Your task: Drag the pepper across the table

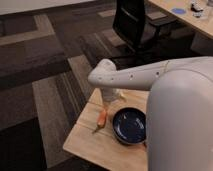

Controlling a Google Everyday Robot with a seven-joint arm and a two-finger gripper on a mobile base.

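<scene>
End effector [111, 96] sits right by the pepper [102, 118] on the counter [84, 141], next to a blue bowl [130, 125]. Can't tell if it's gripping.

The place is an office: banded grey carpet tiles [40, 75] cover the floor, and a black swivel chair [131, 22] stands at a long pale desk [182, 17]. The gripper [111, 96] hangs over the far side of a small wooden table [90, 145].

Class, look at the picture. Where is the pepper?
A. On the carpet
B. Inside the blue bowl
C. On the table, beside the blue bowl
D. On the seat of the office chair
C: the pepper lies on the table next to the blue bowl and outside its rim. The tool is close by the pepper's far end.
</scene>
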